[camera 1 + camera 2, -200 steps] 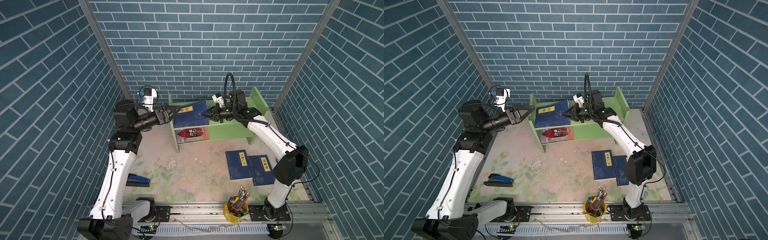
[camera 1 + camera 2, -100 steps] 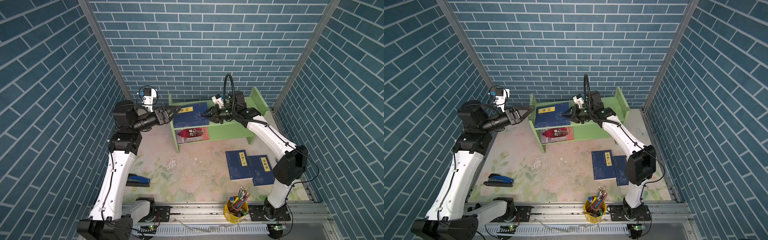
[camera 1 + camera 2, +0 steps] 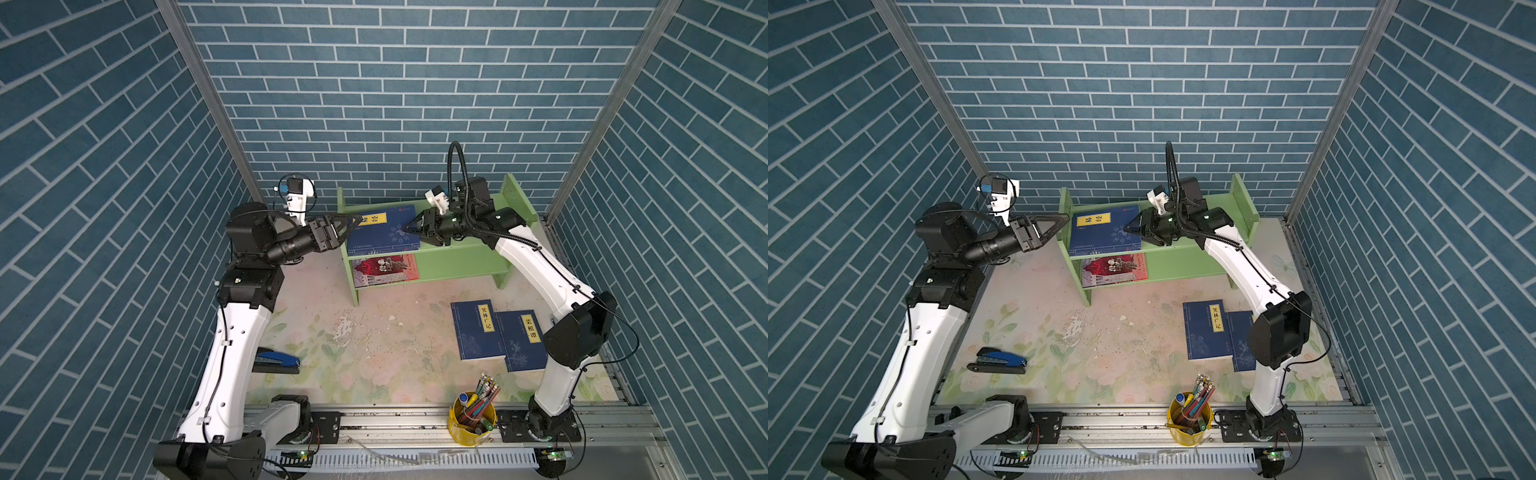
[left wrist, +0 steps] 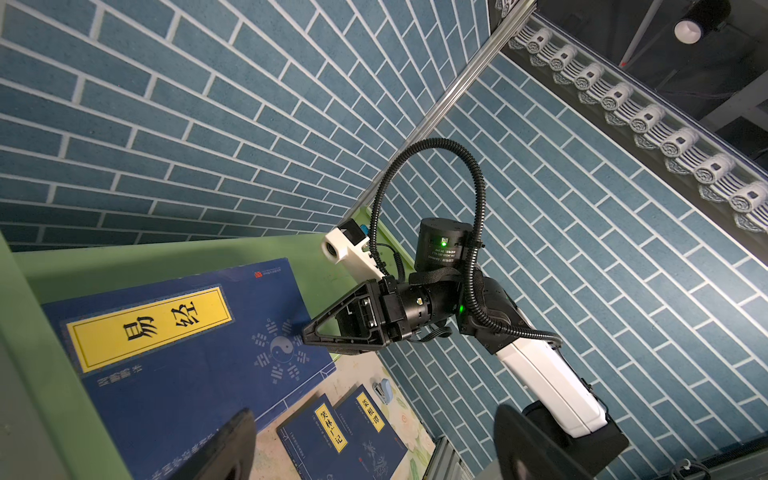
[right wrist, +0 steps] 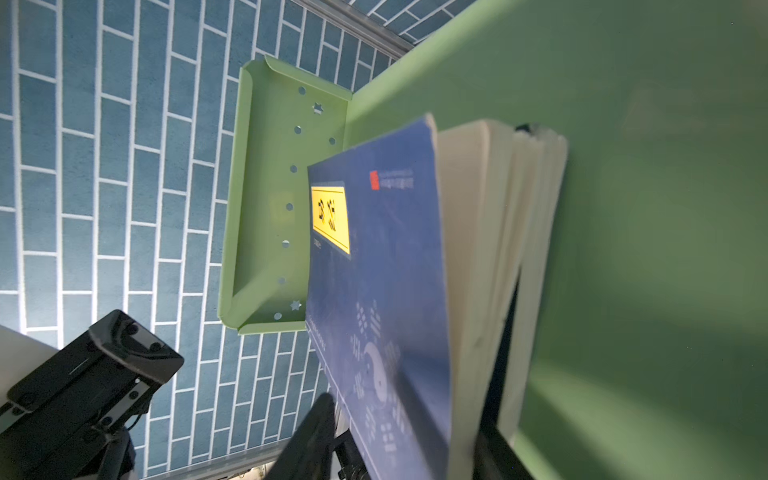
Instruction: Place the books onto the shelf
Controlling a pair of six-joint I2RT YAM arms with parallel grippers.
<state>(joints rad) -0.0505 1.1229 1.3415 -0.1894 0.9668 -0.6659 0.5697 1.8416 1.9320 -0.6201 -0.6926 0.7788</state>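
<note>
Right jaws flank navy book (image 5: 376,270) on shelf (image 5: 665,199); grip hidden by pages.

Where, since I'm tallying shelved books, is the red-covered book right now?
In both top views the red-covered book lies flat on the lower tier of the shelf, at its left end, directly beneath the navy book on the upper tier.

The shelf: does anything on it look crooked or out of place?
Yes. The navy book on the shelf's top tier lies flat rather than standing. In the right wrist view its cover lifts and its pages fan apart, not settled shut.
</note>
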